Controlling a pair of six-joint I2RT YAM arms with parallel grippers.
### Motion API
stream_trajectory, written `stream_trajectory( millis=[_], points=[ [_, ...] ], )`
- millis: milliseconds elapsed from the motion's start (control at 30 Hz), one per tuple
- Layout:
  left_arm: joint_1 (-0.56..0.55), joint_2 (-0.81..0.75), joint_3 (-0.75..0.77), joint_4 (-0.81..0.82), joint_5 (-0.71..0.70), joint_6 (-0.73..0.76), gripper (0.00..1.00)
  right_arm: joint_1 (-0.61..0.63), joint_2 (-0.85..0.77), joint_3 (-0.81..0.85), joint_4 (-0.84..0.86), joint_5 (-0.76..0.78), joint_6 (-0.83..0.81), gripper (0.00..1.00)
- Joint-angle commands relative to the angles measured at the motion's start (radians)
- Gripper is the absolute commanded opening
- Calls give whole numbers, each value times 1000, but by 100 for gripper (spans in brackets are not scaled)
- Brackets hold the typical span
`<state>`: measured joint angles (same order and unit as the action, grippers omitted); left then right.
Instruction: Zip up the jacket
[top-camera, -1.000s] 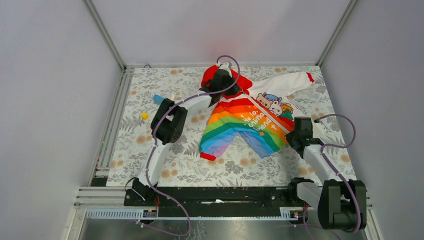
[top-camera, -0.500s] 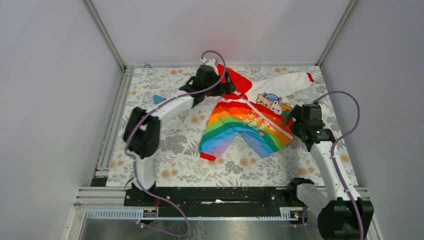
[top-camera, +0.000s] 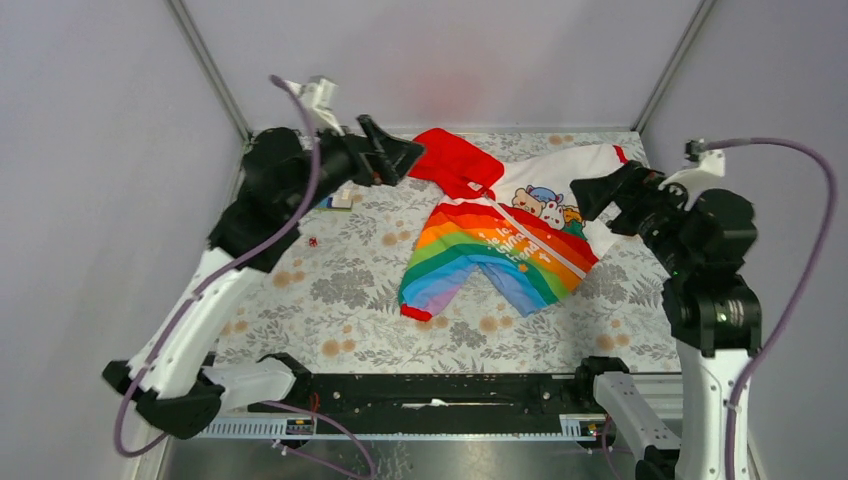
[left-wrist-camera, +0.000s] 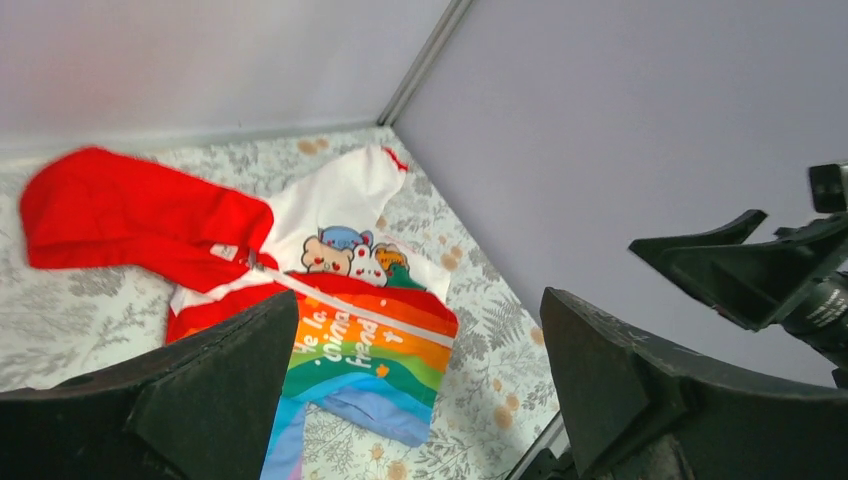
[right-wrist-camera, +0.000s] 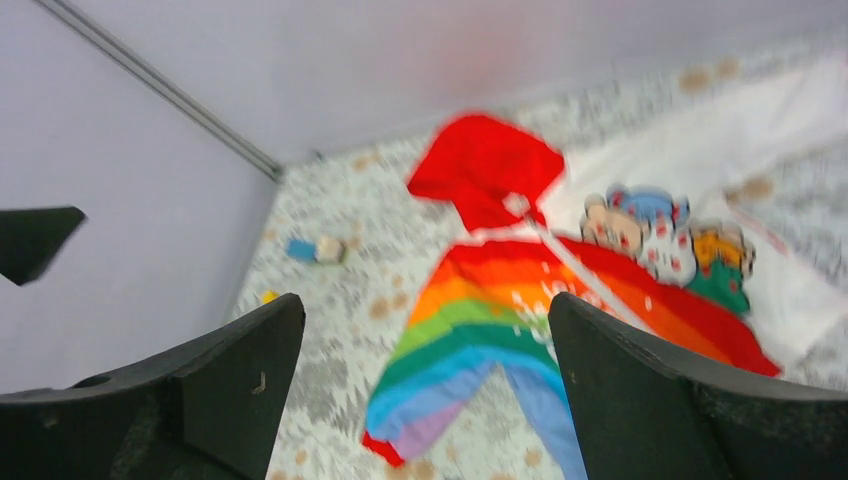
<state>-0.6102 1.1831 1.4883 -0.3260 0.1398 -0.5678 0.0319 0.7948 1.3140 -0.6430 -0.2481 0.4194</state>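
The jacket (top-camera: 500, 235) lies flat on the flowered table, red hood (top-camera: 455, 160) at the back, rainbow body toward the front. Its white zip line (left-wrist-camera: 375, 322) runs from collar to hem, with a small metal pull (left-wrist-camera: 250, 262) at the collar. My left gripper (top-camera: 395, 140) hangs open, high above the table left of the hood, holding nothing. My right gripper (top-camera: 600, 185) is open too, raised over the jacket's right side and touching nothing. In the wrist views the left gripper (left-wrist-camera: 420, 295) and the right gripper (right-wrist-camera: 425, 300) each frame the jacket (right-wrist-camera: 520, 300) far below.
A small blue and white block (top-camera: 335, 203) and a tiny red piece (top-camera: 312, 241) lie left of the jacket. A yellow bit (right-wrist-camera: 268, 295) sits near the left wall. Grey walls close the table on three sides. The black rail (top-camera: 430, 390) runs along the front.
Both grippers went from shut to open and rose off the jacket. The left drew back left from the collar, the right up and back from the hem. The jacket stayed put.
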Motion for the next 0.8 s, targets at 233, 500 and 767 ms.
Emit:
stream_trajectory(
  millis=[233,500,767],
  points=[
    [3,-338,224,-197,-226,99,99,4,-83,395,-2,167,41,100],
    [3,-429,298,-258,-275,111,99,5,-177,378,60,243,66,100],
    [3,-441,272,-258,-300,135,99,5,-167,323,60,206,63,100]
  ],
)
